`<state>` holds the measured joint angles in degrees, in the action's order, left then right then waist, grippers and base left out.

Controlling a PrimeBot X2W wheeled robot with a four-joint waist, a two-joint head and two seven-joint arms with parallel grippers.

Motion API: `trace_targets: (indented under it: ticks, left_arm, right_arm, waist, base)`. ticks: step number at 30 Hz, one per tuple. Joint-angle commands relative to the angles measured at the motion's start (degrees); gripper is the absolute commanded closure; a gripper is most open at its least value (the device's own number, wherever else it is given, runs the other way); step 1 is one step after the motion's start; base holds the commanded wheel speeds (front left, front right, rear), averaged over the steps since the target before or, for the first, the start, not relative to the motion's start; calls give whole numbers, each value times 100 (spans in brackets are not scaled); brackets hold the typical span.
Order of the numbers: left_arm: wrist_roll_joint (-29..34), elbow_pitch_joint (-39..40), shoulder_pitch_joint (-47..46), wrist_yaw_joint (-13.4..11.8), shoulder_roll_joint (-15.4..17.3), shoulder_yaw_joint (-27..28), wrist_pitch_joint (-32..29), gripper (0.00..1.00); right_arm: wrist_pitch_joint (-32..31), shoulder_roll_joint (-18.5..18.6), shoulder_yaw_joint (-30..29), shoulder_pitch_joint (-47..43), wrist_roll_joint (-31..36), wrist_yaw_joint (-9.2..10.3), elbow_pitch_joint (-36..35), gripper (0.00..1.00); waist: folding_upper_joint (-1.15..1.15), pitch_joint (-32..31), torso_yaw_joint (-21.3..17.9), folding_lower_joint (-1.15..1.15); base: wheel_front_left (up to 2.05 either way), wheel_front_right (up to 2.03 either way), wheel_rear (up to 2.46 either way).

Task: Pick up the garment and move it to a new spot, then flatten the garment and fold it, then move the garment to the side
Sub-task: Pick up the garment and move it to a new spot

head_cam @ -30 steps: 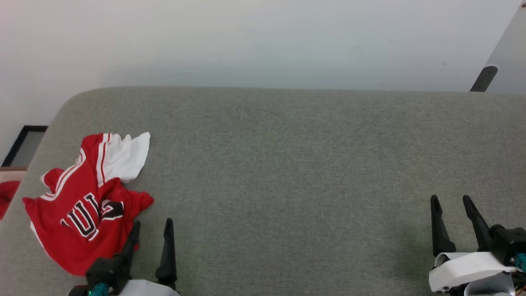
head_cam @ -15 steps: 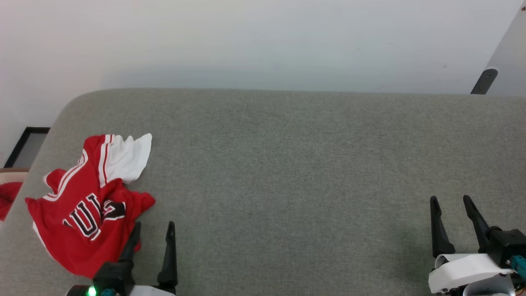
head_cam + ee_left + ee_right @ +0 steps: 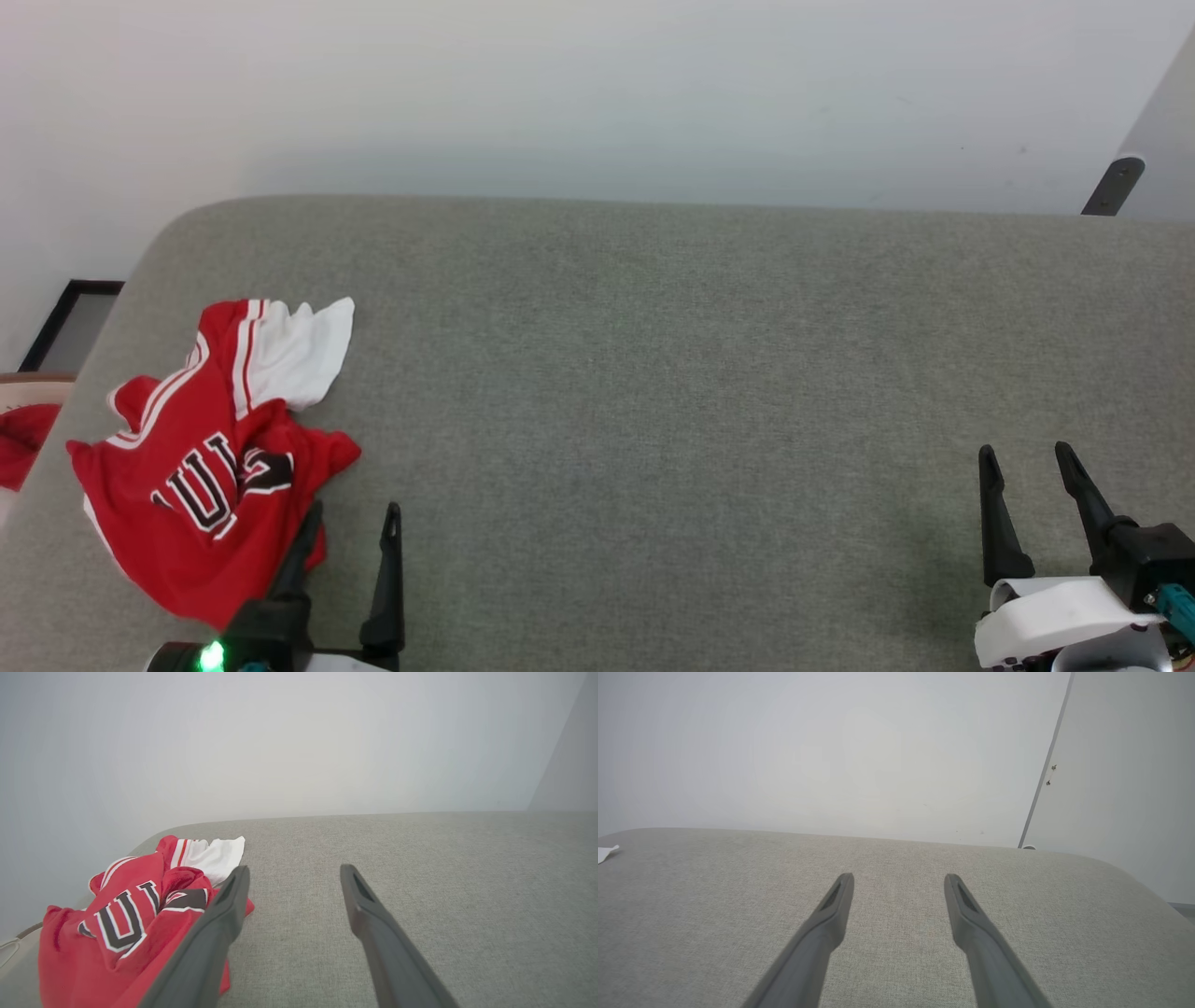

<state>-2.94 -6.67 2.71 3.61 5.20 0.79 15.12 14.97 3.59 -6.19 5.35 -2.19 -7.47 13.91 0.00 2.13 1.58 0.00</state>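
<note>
The garment (image 3: 201, 467), a red jersey with a white sleeve, white stripes and black letters, lies crumpled at the left end of the grey padded surface (image 3: 653, 373). In the left wrist view the garment (image 3: 121, 924) sits left of the fingers. My left gripper (image 3: 353, 509) stands open at the garment's near right edge, its left finger over the red hem, nothing held. In its wrist view the left gripper (image 3: 292, 872) is spread wide, only its right finger above bare fabric. My right gripper (image 3: 1022, 453) is open over bare surface at the far right; the right gripper (image 3: 899, 877) holds nothing.
A red cloth scrap (image 3: 19, 443) lies beyond the surface's left edge, near a dark frame (image 3: 65, 322) on the floor. A white wall runs behind. A pale panel with a dark bracket (image 3: 1111, 187) stands at the back right. The surface's rounded right corner (image 3: 1134, 877) shows.
The whole head picture has shifted slightly, so the camera moved. The left gripper sits a little lower in view, now with a green light on its base. The garment lies as before.
</note>
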Motion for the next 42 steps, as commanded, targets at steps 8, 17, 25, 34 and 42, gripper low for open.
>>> trace_targets:
  ticks: [8, 17, 25, 34, 42]
  left_arm:
    - [-175, -56, 26, 144, -98, 130, 5, 0]
    - [-302, -213, -59, 189, -188, 376, 4, 0]
    - [-270, -319, 2, 190, -217, 380, 4, 0]
    - [-596, -274, 169, 21, -225, 497, 4, 0]
    - [-1159, 143, 503, -421, -229, 622, 3, 0]
  right_arm:
    - [31, -15, -20, -2, -105, -4, 39, 0]
    - [31, -40, 50, -110, -357, -4, 21, 0]
    - [30, -32, 470, -38, -402, -4, 102, 0]
    - [31, 0, 1091, 270, -496, -4, 274, 0]
    - [30, 187, 2055, 1012, -716, -2, 763, 0]
  waist:
    - [0, -10, 75, 0]
    - [0, -7, 592, 0]
    - [0, -67, 1759, 0]
    - [0, 36, 2903, 0]
    - [0, 283, 3030, 0]
  base:
    - [0, 0, 0]
    - [0, 0, 0]
    - [0, 0, 0]
    - [0, 0, 0]
    - [-1, -1, -1]
